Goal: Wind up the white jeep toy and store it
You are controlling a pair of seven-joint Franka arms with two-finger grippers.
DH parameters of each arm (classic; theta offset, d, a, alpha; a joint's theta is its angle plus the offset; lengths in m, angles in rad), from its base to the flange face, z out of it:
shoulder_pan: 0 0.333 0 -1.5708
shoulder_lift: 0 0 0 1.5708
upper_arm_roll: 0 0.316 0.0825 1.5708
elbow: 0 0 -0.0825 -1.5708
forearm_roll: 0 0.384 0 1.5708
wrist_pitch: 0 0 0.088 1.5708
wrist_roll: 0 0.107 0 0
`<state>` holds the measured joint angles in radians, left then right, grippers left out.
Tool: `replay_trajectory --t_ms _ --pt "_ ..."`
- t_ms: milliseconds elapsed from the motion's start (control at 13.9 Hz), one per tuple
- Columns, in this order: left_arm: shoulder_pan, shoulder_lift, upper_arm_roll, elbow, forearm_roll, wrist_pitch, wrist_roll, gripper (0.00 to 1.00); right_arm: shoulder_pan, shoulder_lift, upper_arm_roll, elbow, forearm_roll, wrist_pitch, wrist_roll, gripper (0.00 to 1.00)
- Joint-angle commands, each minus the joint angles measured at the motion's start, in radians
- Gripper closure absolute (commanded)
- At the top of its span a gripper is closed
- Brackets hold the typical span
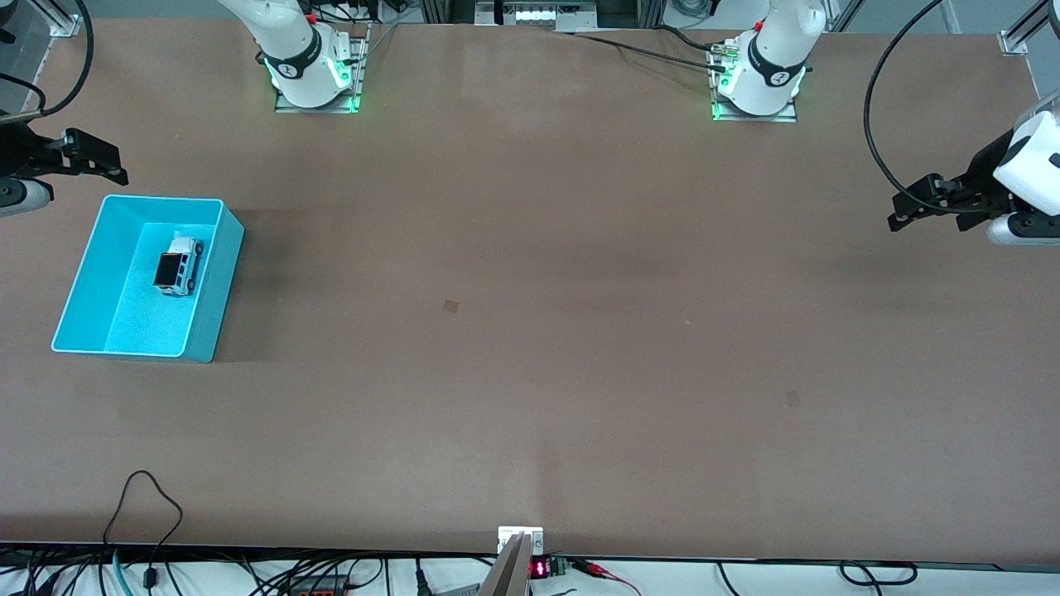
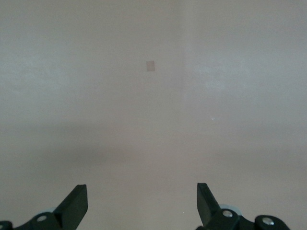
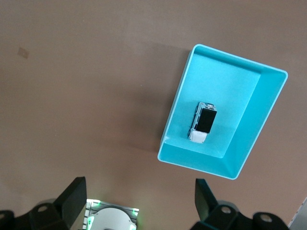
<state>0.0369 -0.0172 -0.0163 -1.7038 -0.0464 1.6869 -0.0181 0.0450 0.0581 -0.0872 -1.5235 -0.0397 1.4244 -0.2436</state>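
Smooth brown table, boxy white jeep toy

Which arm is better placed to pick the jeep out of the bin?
Right. The right gripper, jaws open, hangs beside the turquoise plastic bin holding the small white jeep toy; the left gripper waits at the table's other end.

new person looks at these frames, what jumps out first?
The turquoise bin at the right arm's end of the table, with the white jeep toy sitting inside it on its wheels. After that, both arms waiting at the table's ends, the right claw open near the bin and the left claw open over bare table.
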Motion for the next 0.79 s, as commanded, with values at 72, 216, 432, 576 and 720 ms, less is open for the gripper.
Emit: replay_trajectory --t_ms 72,216,432,576,720 --pt "0.006 -0.013 -0.001 -0.008 -0.004 0.001 0.004 0.00 0.009 0.005 0.010 0.014 -0.003 -0.013 0.124 0.00" --pt "0.006 -0.013 -0.001 -0.008 -0.004 0.001 0.004 0.00 0.009 0.005 0.010 0.013 0.001 0.017 0.125 0.00" --pt "0.006 -0.013 -0.001 -0.008 -0.004 0.001 0.004 0.00 0.009 0.000 0.010 0.013 0.006 0.028 0.127 0.00" --pt "0.006 -0.013 -0.001 -0.008 -0.004 0.001 0.004 0.00 0.009 0.003 0.010 0.013 0.006 0.034 0.127 0.00" --pt "0.006 -0.013 -0.001 -0.008 -0.004 0.001 0.004 0.00 0.007 0.003 0.010 0.013 0.006 0.034 0.127 0.00"
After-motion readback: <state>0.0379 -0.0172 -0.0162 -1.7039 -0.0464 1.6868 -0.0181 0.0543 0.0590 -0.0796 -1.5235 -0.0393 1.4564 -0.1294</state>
